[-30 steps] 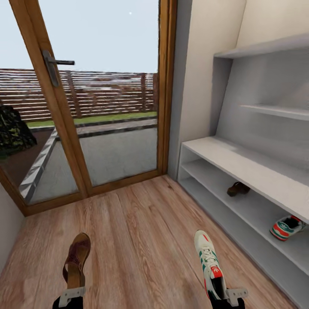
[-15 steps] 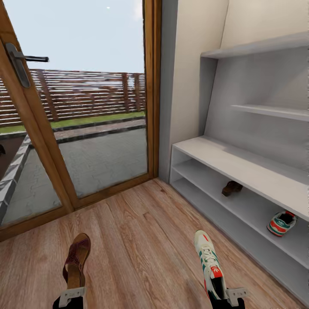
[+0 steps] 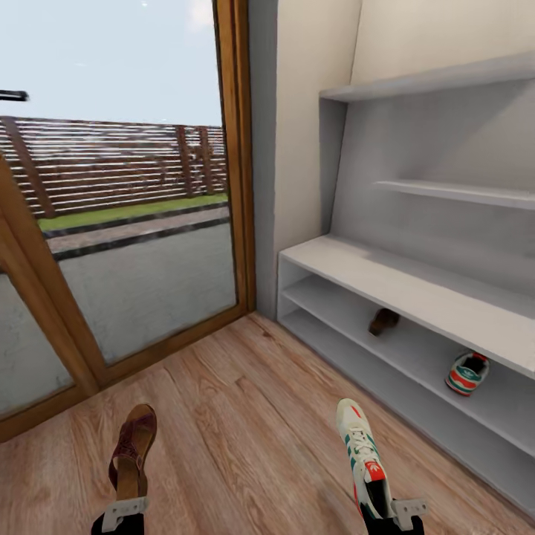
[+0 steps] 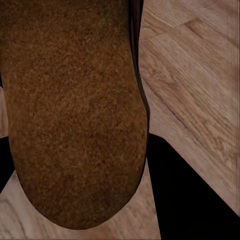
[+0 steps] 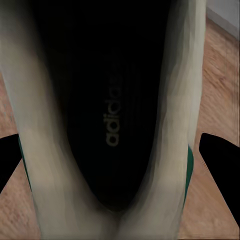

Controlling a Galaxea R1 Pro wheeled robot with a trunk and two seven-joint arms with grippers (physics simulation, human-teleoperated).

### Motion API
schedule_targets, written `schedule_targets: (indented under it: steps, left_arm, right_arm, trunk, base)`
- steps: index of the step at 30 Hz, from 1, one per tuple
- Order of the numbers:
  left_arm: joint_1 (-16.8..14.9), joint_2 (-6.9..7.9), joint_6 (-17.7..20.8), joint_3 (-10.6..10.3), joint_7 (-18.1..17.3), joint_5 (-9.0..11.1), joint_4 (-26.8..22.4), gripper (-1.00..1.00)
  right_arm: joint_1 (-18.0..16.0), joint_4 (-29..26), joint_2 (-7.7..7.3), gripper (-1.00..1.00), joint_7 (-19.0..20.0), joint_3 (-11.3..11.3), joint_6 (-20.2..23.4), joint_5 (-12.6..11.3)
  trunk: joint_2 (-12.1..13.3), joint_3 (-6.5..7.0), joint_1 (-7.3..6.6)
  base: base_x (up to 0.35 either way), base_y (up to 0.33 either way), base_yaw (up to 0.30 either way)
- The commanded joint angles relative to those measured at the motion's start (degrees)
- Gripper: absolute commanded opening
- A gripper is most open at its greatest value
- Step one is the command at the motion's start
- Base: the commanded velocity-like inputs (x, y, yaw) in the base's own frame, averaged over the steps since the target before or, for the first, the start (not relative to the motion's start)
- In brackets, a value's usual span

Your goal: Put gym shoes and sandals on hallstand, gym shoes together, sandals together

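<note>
Left hand [image 3: 122, 514] is seen at the lower edge of the head view, pinching the heel of a brown sandal [image 3: 133, 449]; the sandal is carried above the floor [image 3: 245, 416], toe pointing forward. In the left wrist view the sandal's [image 4: 72, 110] brown surface is seen close up over the wood planks [image 4: 195, 90].

Right hand [image 3: 397, 514] is closed on the heel of a white sneaker [image 3: 360, 453] with green stripes and a red tongue patch, held toe forward over the floor. In the right wrist view the sneaker's [image 5: 110, 120] dark insole with its printed logo is looked into.

The rack [image 3: 386, 279] stands to the right against the wall, near a glazed wooden door [image 3: 134, 223]. A second sandal [image 3: 383, 321] is set on the rack's shelf under the top, toward the door end. A second sneaker [image 3: 467, 373] is set on the same shelf, well apart from that sandal.
</note>
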Motion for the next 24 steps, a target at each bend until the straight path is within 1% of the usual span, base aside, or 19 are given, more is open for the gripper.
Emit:
schedule_targets:
  steps: [1, 10, 13, 20, 24]
  left_arm:
    - [-0.04, -0.03, -0.24, 0.49, -0.25, -0.64, 0.0, -1.0]
    - [-0.04, -0.12, -0.33, 0.4, -0.71, -0.56, 0.08, -1.0]
    - [-0.04, -0.12, -0.33, 0.4, -0.76, -0.55, 0.08, -1.0]
    - [-0.01, -0.12, -0.33, 0.4, -0.78, -0.55, 0.09, -1.0]
    - [-0.01, -0.12, -0.33, 0.4, -0.71, -0.55, 0.09, -1.0]
  right_arm:
    - [-0.05, 0.07, -0.01, -1.0, 0.24, 0.42, -0.15, -0.62]
    - [-0.05, 0.07, -0.01, -1.0, 0.24, 0.42, -0.15, -0.62]
    - [-0.05, 0.07, -0.01, -1.0, 0.24, 0.41, -0.15, -0.62]
    - [-0.05, 0.07, -0.01, -1.0, 0.24, 0.41, -0.15, -0.62]
    - [-0.05, 0.07, -0.01, -1.0, 0.24, 0.41, -0.15, -0.62]
  trunk:
    - [-0.02, -0.05, -0.01]
    - [-0.02, -0.05, -0.01]
    - [-0.02, -0.05, -0.01]
    - [-0.02, -0.05, -0.01]
    - [-0.02, -0.05, -0.01]
  base:
    - [0.01, 0.012, -0.263]
    - [0.009, 0.019, -0.263]
    - [0.093, 0.205, -0.263]
    - [0.109, 0.289, -0.263]
    - [0.038, 0.302, -0.263]
